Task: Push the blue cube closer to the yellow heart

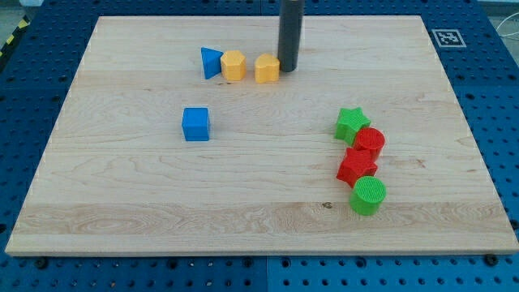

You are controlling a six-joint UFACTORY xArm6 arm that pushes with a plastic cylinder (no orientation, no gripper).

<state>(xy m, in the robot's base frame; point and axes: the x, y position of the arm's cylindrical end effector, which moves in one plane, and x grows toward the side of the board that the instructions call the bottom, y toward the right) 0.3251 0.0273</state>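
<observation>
The blue cube [195, 124] sits on the wooden board, left of centre. Two yellow blocks stand near the view's top: one [233, 65] next to a blue triangle [211, 62], the other [267, 68] just right of it; the right one is the heart. My tip [288, 68] rests on the board, touching or nearly touching the right side of the right yellow block. It is well above and to the right of the blue cube.
At the view's right a cluster runs downward: a green star [352, 123], a red cylinder [370, 142], a red star [357, 167] and a green cylinder [368, 195]. The wooden board [122, 211] lies on a blue perforated table.
</observation>
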